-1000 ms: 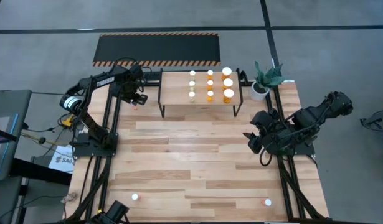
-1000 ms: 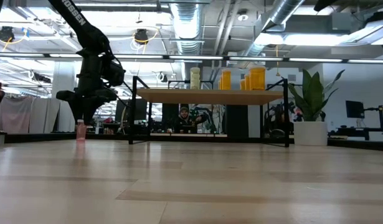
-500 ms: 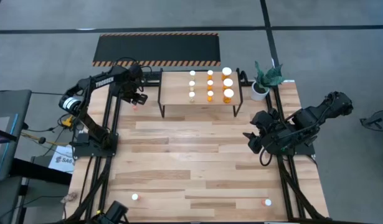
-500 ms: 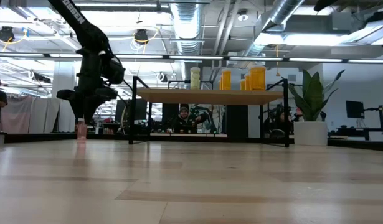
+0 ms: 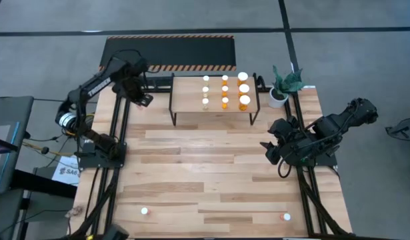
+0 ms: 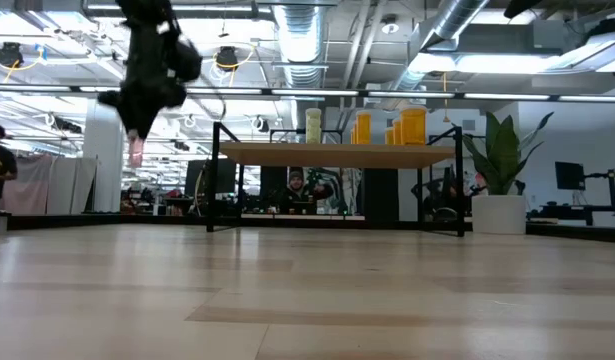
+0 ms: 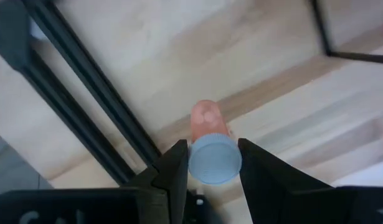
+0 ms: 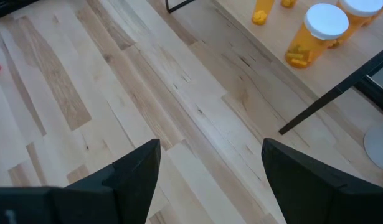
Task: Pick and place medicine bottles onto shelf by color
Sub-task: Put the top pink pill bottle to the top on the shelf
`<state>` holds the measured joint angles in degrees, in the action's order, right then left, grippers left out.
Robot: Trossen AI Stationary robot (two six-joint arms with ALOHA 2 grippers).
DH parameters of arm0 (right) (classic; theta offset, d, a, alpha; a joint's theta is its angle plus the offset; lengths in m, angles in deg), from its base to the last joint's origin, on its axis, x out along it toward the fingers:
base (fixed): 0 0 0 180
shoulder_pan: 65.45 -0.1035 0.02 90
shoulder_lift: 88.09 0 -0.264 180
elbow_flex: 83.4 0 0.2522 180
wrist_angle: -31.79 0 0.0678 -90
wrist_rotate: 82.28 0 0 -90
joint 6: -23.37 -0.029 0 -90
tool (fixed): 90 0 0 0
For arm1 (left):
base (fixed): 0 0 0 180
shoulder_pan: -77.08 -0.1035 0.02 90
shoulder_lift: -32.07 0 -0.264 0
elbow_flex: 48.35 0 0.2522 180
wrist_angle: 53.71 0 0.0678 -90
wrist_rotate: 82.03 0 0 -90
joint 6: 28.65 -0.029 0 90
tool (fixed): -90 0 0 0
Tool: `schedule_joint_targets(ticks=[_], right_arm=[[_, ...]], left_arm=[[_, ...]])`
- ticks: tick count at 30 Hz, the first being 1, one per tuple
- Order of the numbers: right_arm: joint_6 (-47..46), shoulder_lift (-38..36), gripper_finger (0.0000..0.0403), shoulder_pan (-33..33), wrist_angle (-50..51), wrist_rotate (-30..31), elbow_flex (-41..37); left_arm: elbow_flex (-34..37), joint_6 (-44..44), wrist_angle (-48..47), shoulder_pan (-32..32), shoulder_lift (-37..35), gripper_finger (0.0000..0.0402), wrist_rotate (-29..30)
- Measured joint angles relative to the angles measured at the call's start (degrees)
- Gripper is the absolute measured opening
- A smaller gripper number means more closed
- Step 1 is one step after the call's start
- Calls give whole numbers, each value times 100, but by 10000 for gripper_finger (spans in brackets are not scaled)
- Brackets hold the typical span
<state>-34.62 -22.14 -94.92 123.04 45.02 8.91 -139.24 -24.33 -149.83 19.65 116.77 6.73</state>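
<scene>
Lifted since earlier frame: left gripper [image 7: 210, 163] jaws clamp pink bottle [image 7: 210, 134] at cap, now clear of table, left of shelf [image 5: 191, 100]. Right gripper [image 8: 210, 165] open, idle near table's right edge. Step: carry. Next: move over shelf's bare left side, lower upright.

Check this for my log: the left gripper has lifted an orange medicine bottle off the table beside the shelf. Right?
Not quite. The bottle in the left gripper is a small pink-bodied medicine bottle with a pale blue cap, not orange, as the left wrist view shows. It does hang above the plank table beside the light-wood shelf on black legs.
</scene>
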Motion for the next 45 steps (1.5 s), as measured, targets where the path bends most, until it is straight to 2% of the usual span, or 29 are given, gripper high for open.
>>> schedule_joint_targets(ticks=[8, 13, 20, 26, 31, 38, 45], right_arm=[[153, -2, 302, 21, -4, 9, 0], [337, -2, 302, 155, -29, 7, 0], [527, -2, 302, 388, -142, 5, 0], [983, -2, 302, 560, -635, 2, 0], [1048, -2, 302, 648, -773, 2, 0], [1048, -2, 302, 649, -909, 2, 0], [1048, -2, 302, 649, -907, 2, 0]], left_arm=[[-1791, 495, -662, 778, -126, 110, 3], [-2390, 892, -610, 1327, -124, 110, -192], [-2487, 1236, 14, 1965, -75, 110, -605], [-2575, 1193, 437, 2320, 432, 110, -793], [-2781, 873, 354, 2376, 933, 109, -725], [-2786, 581, 135, 2424, 1274, 109, -327], [-2789, 386, 112, 2656, 1429, 109, -342]])
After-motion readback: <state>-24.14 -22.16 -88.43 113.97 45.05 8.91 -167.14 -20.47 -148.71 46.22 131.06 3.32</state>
